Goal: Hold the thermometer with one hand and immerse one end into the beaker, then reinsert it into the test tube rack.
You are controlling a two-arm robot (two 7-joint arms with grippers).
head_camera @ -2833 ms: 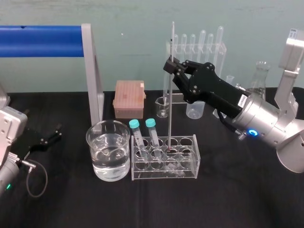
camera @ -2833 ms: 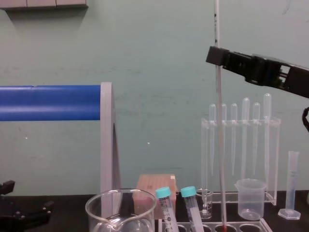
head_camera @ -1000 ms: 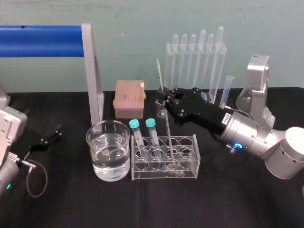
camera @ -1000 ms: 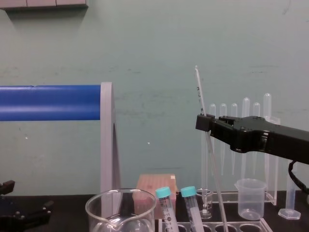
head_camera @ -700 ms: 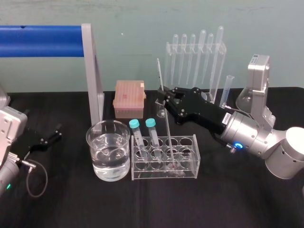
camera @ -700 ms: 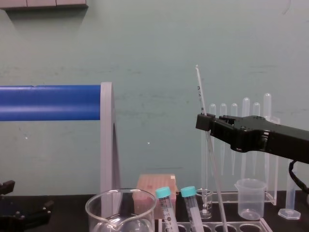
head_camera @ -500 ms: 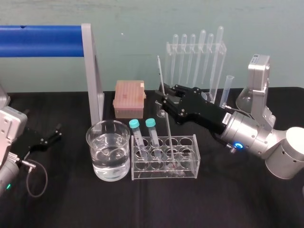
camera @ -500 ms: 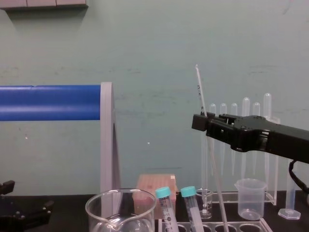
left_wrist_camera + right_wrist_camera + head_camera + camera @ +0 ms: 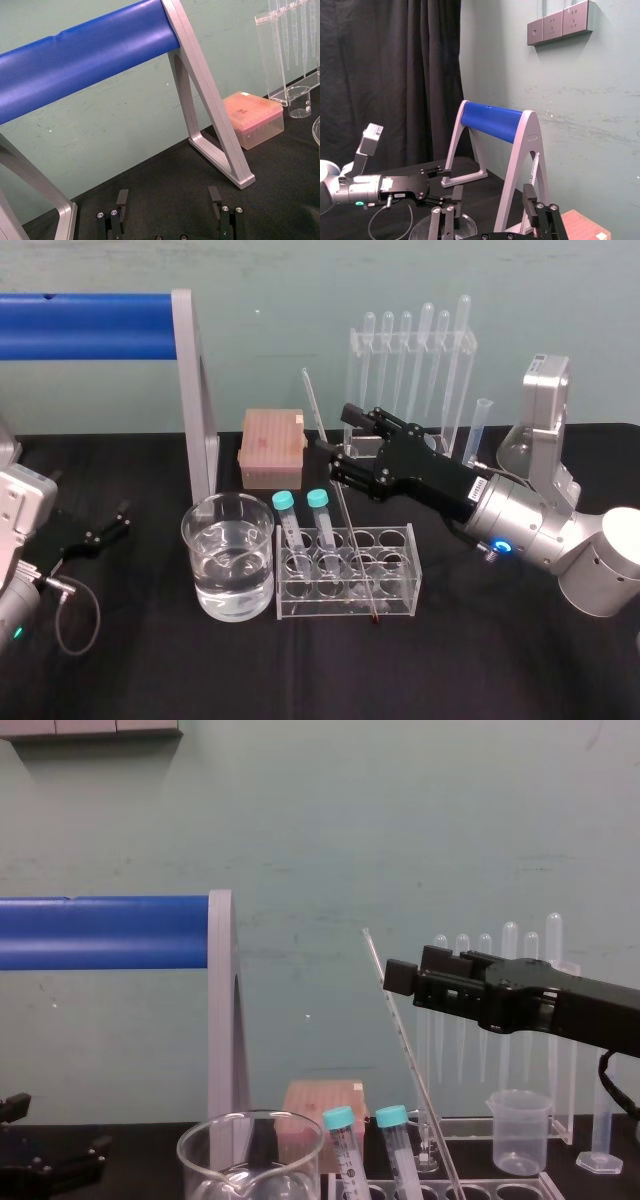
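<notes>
The long, thin clear glass thermometer (image 9: 344,510) is leaning hard over to the left. Its top end points up and away, and its lower part runs down into the low clear test tube rack (image 9: 408,565). The red bulb sits at the foot of the rack's front wall, though I can't tell whether it is inside or just ahead of it.

The right gripper (image 9: 345,445), long and black on its fat silver wrist with the blue ring lit, hangs above the rack's back edge with its jaws spread wide. From the chest view the rod (image 9: 413,1060) slants past just left of the fingertips (image 9: 402,978), right beside them and not pinched between them.

The wide clear glass beaker (image 9: 205,580) of water stands touching the rack's left end. The left gripper (image 9: 95,535) lies parked far left on the black table, its jaws also wide apart (image 9: 167,200).
</notes>
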